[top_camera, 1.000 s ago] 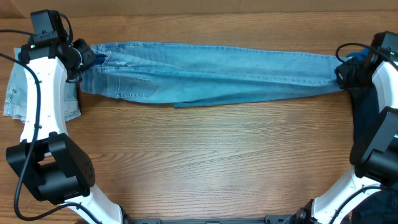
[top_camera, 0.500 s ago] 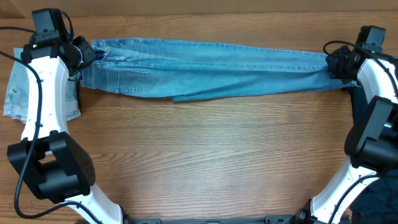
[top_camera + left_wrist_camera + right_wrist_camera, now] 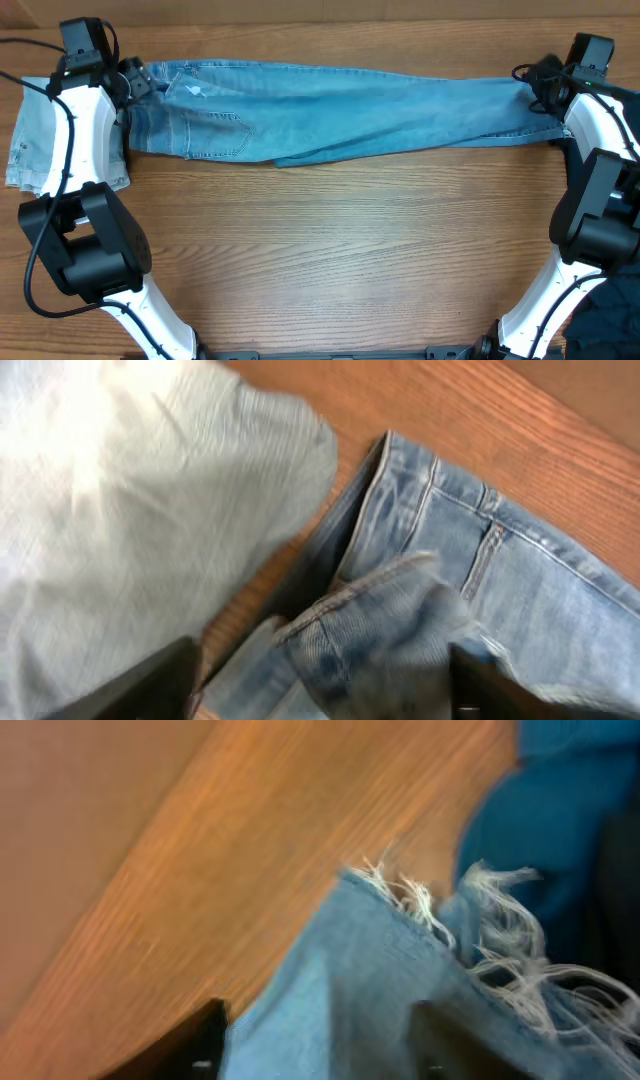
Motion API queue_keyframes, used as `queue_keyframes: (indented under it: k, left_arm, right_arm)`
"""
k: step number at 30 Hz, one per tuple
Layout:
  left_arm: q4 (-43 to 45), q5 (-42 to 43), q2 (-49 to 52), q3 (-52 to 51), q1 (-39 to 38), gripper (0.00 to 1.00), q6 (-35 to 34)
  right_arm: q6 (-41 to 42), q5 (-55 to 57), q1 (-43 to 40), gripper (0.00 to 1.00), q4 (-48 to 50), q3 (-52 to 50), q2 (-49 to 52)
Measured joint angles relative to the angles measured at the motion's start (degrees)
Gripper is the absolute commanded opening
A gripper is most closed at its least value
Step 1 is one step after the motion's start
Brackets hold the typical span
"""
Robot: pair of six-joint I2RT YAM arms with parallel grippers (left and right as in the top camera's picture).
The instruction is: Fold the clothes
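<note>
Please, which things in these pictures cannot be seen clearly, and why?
- Overhead: the left arm covers the right part of the pale denim piece.
- Overhead: the right end effector hides the hem end of the jeans.
- Overhead: a dark cloth is cut off by the bottom right corner; its kind is unclear.
- Right wrist: blur; the blue thing behind the frayed hem cannot be identified.

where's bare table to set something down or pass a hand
The wide bare tabletop between the jeans and the near edge is free. Crowded: the far strip under the jeans, and the left corner holding the paler denim piece.
</note>
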Motion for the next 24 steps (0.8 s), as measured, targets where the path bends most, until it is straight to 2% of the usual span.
queue_keyframes:
  k: [3, 5, 7, 9, 10, 11, 12, 13, 15, 17, 19, 21, 23, 24]
  left_arm:
    - [-2.4, 0.9, 0.1, 4.8, 0.1, 0.93, 1.9]
    - [-7.3, 2.4, 0.1, 12.8, -0.1, 0.83, 2.6]
    - [-13.9, 2.7, 0.2, 19.3, -1.0, 0.64, 3.1]
    - [-19.2, 3.0, 0.1, 24.7, -3.3, 0.37, 3.1]
    - [-21.4, 3.0, 0.1, 25.2, -4.5, 0.24, 2.9]
    - [-22.6, 3.0, 0.1, 25.2, -5.4, 0.07, 2.6]
    - [-23.6, 3.0, 0.1, 24.7, -6.6, 0.04, 2.6]
    - [-23.2, 3.0, 0.1, 23.8, -7.5, 0.04, 2.6]
    - [-21.8, 3.0, 0.6, 20.9, -8.2, 0.04, 2.6]
    - [-21.6, 3.0, 3.1, 20.1, -8.2, 0.04, 2.6]
    - [-21.6, 3.0, 7.0, 19.7, -8.2, 0.04, 2.6]
    - [-21.7, 3.0, 11.1, 19.4, -8.2, 0.08, 2.6]
    - [-21.9, 3.0, 13.9, 18.6, -8.2, 0.14, 2.6]
    - [-22.1, 3.0, 13.9, 18.6, -8.2, 0.18, 2.6]
  right_arm:
    - [-5.6, -3.5, 0.0, 0.77, -2.9, 2.2, 0.0]
    - [-10.2, -4.5, 0.0, 0.76, -10.7, 7.0, 0.1]
    - [-13.1, -5.0, 0.0, 0.76, -17.5, 11.4, 0.1]
    - [-15.3, -5.2, 0.0, 0.69, -23.1, 14.8, 0.1]
    - [-16.4, -5.2, 0.0, 0.64, -25.2, 15.1, 0.1]
    - [-18.7, -5.5, 0.1, 0.47, -28.2, 15.3, 0.1]
    - [-20.8, -5.9, 0.2, 0.29, -29.9, 15.3, 0.1]
    - [-23.6, -6.2, 0.4, 0.17, -31.6, 15.3, 0.1]
    - [-26.8, -6.5, 1.3, 0.15, -32.6, 15.3, 0.1]
    - [-28.5, -6.7, 2.1, 0.08, -33.3, 15.3, 0.1]
    - [-29.4, -6.7, 2.4, 0.12, -34.4, 15.3, 0.1]
    - [-30.1, -6.7, 2.5, 0.22, -37.0, 15.3, 0.1]
    - [-28.2, -6.1, 2.5, 0.4, -39.9, 15.3, 0.1]
    - [-24.9, -5.4, 2.4, 0.54, -41.1, 15.4, 0.1]
